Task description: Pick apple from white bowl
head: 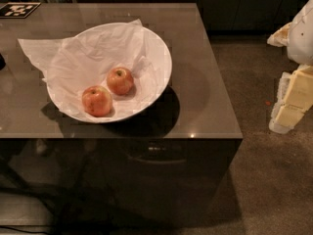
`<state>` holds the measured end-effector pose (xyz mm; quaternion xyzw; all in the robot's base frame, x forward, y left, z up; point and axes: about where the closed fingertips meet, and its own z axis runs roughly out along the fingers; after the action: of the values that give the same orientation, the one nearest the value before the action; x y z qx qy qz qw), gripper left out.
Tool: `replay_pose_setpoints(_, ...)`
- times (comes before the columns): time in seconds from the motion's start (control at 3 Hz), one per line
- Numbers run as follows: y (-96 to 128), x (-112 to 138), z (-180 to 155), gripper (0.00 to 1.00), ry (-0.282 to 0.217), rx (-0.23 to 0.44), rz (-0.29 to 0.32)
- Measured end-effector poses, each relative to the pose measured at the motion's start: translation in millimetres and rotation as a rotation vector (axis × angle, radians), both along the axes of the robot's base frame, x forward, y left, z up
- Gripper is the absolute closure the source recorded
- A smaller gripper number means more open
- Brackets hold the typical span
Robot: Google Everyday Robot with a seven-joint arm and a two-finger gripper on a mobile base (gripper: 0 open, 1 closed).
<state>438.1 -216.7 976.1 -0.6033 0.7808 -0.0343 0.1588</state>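
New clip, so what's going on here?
Nothing is held yet. The tool hangs at the right edge, off the table and well away from the bowl. The apple sits in the bowl on paper, beside a paler apple.

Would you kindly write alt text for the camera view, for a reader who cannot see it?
Two apples lie in a paper-lined white bowl on a brown table: a redder apple behind, a paler apple in front. The gripper hangs at the right edge, off the table.
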Motion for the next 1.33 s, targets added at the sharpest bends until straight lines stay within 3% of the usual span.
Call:
replay_pose_setpoints(0.67,4.0,3.1,2.8,0.0,0.0,-0.001,0.018)
replay_pose_setpoints(1.0,19.7,18.3,5.9,0.0,0.039,0.002,0.095)
replay_pose_setpoints(1.33,38.6,49.3,14.9,0.0,0.058,0.0,0.172)
